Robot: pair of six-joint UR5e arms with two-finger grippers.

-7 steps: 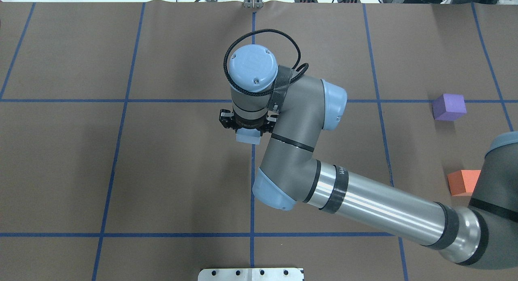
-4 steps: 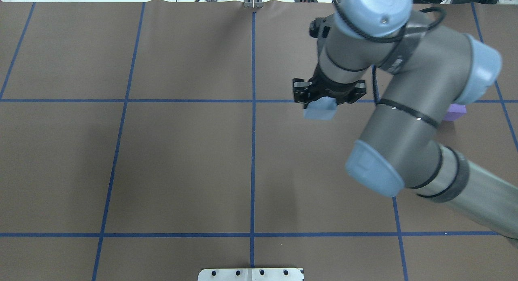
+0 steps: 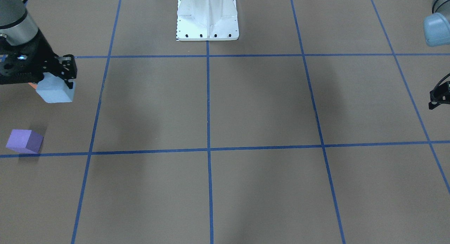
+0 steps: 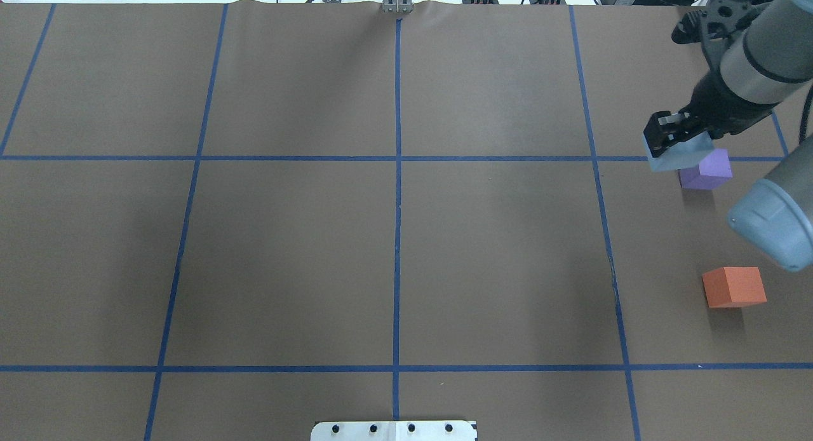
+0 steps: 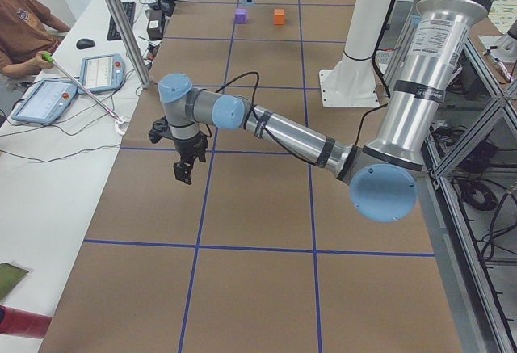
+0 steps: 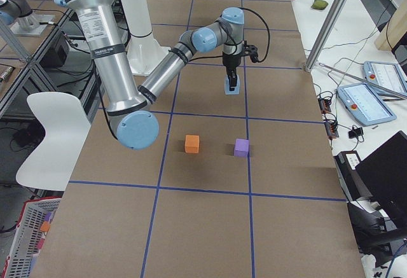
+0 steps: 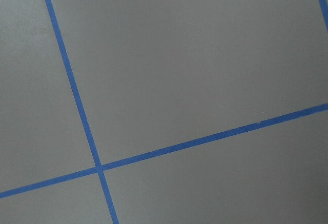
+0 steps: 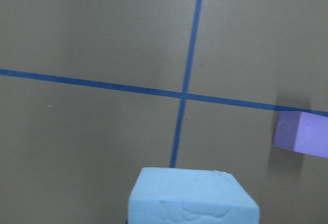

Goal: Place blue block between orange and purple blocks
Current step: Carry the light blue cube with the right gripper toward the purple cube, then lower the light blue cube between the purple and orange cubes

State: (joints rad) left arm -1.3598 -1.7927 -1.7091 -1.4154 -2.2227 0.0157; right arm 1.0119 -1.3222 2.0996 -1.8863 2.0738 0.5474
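My right gripper [image 4: 677,147] is shut on the light blue block [image 4: 674,157] and holds it above the table, right beside the purple block [image 4: 706,169] on its left in the overhead view. The orange block [image 4: 733,286] lies nearer the robot, with bare table between it and the purple block. In the front-facing view the blue block [image 3: 54,91] hangs above and behind the purple block [image 3: 24,141]. The right wrist view shows the blue block [image 8: 192,196] at the bottom and the purple block [image 8: 302,134] at the right. My left gripper [image 5: 184,171] hovers far off; it is open.
Brown table paper with a blue tape grid [image 4: 397,158]. The white robot base [image 3: 207,15] stands at the near middle edge. The left arm's elbow [image 3: 437,26] is at the other end of the table. An operator's desk with tablets [image 5: 48,94] lies beyond the far edge.
My right arm has swung from the table's middle to the far right, carrying the blue block to just beside the purple block. The orange block is uncovered again.
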